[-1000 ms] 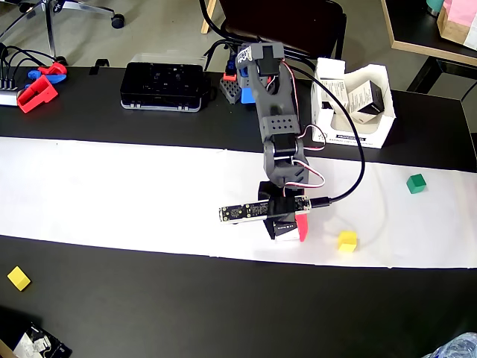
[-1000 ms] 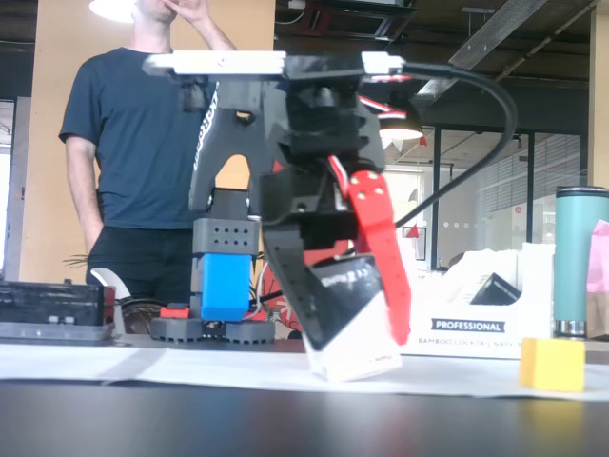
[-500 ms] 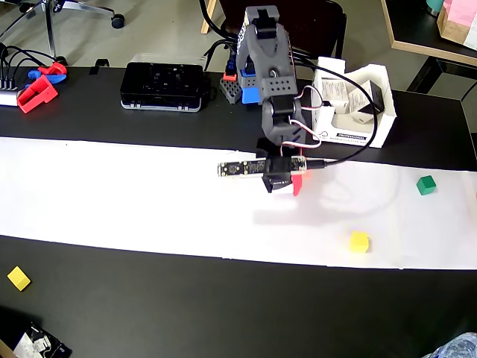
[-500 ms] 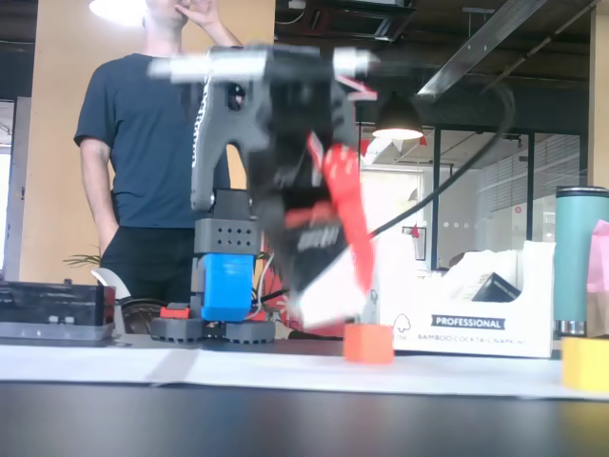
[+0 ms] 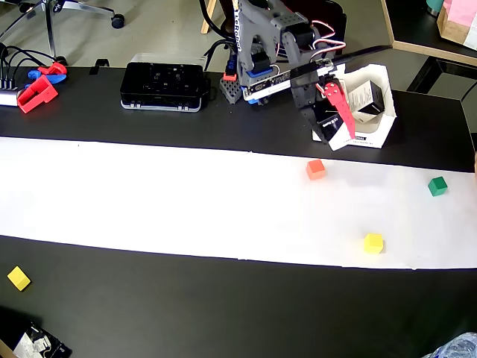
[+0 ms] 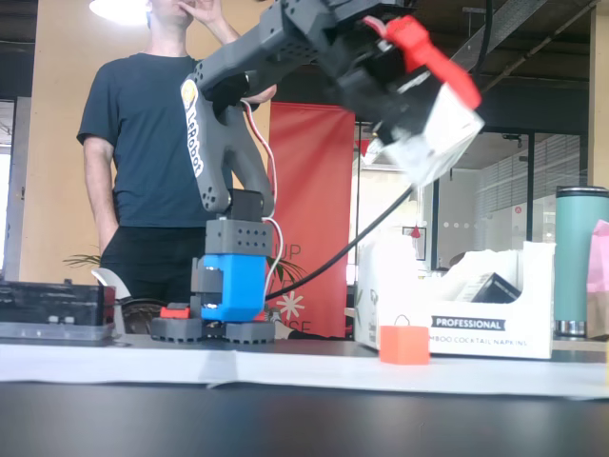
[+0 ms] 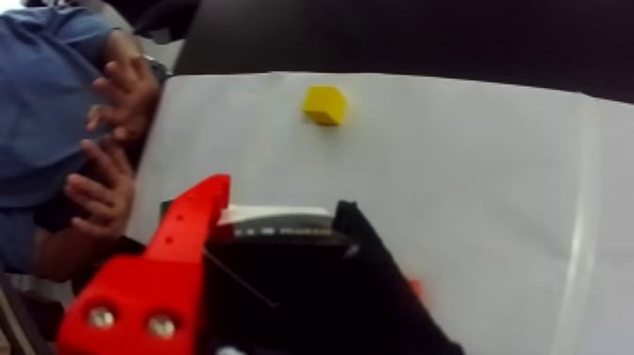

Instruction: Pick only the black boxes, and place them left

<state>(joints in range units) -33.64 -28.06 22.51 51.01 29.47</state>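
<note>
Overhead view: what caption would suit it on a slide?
Arm carries a black box in its gripper above the white tray; orange cube on paper.

From my wrist view, the black box (image 7: 283,236) is blurry and I can't read its print. The gripper (image 7: 274,274) hides part of it. In my fixed view, the man (image 6: 152,152) loses the top of his head at the top edge. In my overhead view, the arm hides part of the white tray (image 5: 376,134).
</note>
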